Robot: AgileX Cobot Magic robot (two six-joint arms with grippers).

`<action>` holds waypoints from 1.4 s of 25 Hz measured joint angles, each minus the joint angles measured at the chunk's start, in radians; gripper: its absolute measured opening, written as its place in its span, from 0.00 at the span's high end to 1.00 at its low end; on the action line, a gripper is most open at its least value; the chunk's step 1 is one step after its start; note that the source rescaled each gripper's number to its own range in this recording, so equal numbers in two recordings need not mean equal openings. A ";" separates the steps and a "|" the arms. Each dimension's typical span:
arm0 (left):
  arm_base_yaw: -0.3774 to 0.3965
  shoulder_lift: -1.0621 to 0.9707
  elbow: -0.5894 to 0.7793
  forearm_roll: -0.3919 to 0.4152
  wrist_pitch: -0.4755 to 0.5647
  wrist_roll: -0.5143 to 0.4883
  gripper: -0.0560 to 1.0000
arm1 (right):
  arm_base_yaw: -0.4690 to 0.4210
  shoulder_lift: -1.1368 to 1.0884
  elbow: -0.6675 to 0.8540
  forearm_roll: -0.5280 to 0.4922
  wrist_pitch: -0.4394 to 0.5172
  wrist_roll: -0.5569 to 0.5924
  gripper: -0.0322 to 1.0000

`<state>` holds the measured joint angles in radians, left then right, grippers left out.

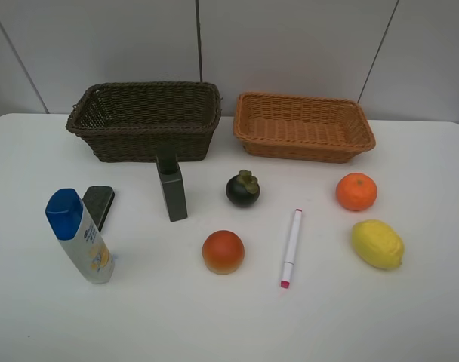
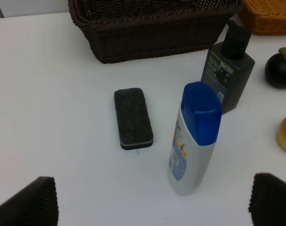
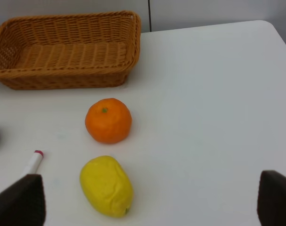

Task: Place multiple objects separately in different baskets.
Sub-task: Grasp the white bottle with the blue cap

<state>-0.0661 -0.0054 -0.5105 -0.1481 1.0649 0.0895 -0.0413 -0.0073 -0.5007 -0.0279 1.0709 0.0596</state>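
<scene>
While L gripper (image 2: 149, 201) & R gripper (image 3: 147, 200) gape empty, dark grey-green bottle (image 1: 173, 196) stands by dark brown basket (image 1: 143, 139), poss. touching.

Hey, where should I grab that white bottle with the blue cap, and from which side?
Grip the white bottle on its body just below the blue cap, bringing the open left claw in level from the robot's side. It stands upright, tall and slim, so a pinch across the body should hold. The dark flat block lies beside it, apart.
</scene>
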 joint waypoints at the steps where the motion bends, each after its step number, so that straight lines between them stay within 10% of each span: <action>1: 0.000 0.000 0.000 0.000 0.000 0.000 0.00 | 0.000 0.000 0.000 0.000 0.000 0.000 0.00; 15: 0.000 0.043 -0.001 0.000 0.002 -0.008 0.00 | 0.000 0.000 0.000 0.000 0.000 0.000 0.00; 35: 0.000 0.964 -0.260 -0.083 0.059 -0.022 0.00 | 0.000 0.000 0.000 0.000 0.000 0.000 0.00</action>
<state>-0.0661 0.9583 -0.7702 -0.2310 1.1240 0.0679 -0.0413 -0.0073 -0.5007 -0.0279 1.0709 0.0596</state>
